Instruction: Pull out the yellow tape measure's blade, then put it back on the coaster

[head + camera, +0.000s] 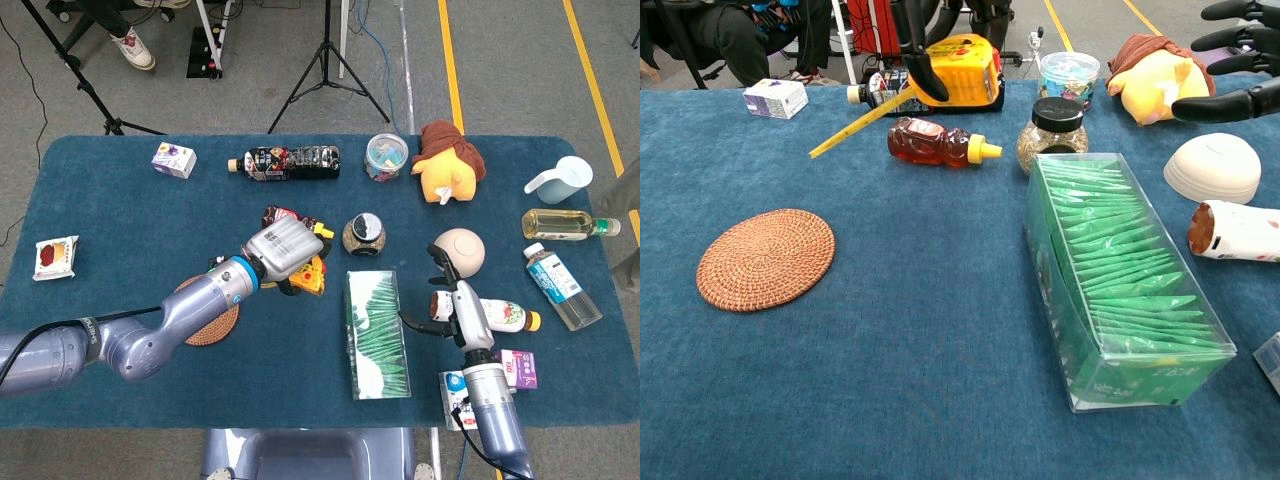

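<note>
My left hand [283, 248] grips the yellow tape measure [308, 276] above the table's middle, just left of the green box. In the chest view the tape measure [965, 72] hangs high near the top edge, over the honey bottle. A short length of its blade [855, 128] sticks out, slanting down to the left. The round woven coaster [765, 258] lies bare at the left; in the head view the coaster [222, 328] is partly hidden under my left forearm. My right hand [445, 290] hovers right of the green box with fingers spread, and this right hand [1230, 103] holds nothing.
A clear box of green packets [1120, 275] stands at centre right. A honey bottle [940, 142] and a dark-lidded jar [1052, 133] lie behind it. A beige bowl [1213, 167] and a lying white bottle [1238, 230] are at the right, under my right hand.
</note>
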### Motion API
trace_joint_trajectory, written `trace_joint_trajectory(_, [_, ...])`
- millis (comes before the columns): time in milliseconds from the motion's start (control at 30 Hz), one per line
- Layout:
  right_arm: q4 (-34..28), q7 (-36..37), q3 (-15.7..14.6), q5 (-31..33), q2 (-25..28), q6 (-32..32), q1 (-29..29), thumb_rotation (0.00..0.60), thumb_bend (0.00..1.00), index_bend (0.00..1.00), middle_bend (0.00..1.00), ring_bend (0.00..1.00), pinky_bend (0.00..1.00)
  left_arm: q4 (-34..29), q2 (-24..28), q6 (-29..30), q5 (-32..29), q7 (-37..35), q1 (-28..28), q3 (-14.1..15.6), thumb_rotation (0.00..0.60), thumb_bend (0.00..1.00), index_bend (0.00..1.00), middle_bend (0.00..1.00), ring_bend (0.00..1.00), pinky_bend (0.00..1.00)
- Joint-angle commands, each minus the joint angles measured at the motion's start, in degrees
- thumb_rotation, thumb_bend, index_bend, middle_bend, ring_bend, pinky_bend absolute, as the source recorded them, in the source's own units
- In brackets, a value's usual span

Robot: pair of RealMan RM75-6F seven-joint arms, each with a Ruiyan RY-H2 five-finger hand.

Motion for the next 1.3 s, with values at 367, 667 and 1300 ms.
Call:
trace_joint_trajectory(367, [2.23,-3.52,1.15,1.81,-2.67,2.21,1.50,0.575,0.20,0.00,0.06,0.08,0.21,3.55,-4.93,2.05,-16.12,2.34,-11.39,5.00,0.595,0.33,0.59,0.50,0.50,0.51])
trace_joint_trajectory(667, [2.80,-4.15,1.47,2.50,-4.17,1.60,2.71,0.571,0.20,0.00,0.05,0.07,0.21,6.32,-8.68,3.54,-24.04,2.71,-16.44,6.19,0.591,0.33,0.59,0.51,0.51,0.51])
trace_joint_trajectory(1300, [3.50,-6.95,1.55,3.10,-6.88,1.61,4.82,0.571,0.20,0.00,0.05,0.07,0.21,11.05,-12.82,3.10,-31.61,2.36,-21.51,6.15,0.592,0.33,0.59,0.51,0.51,0.52])
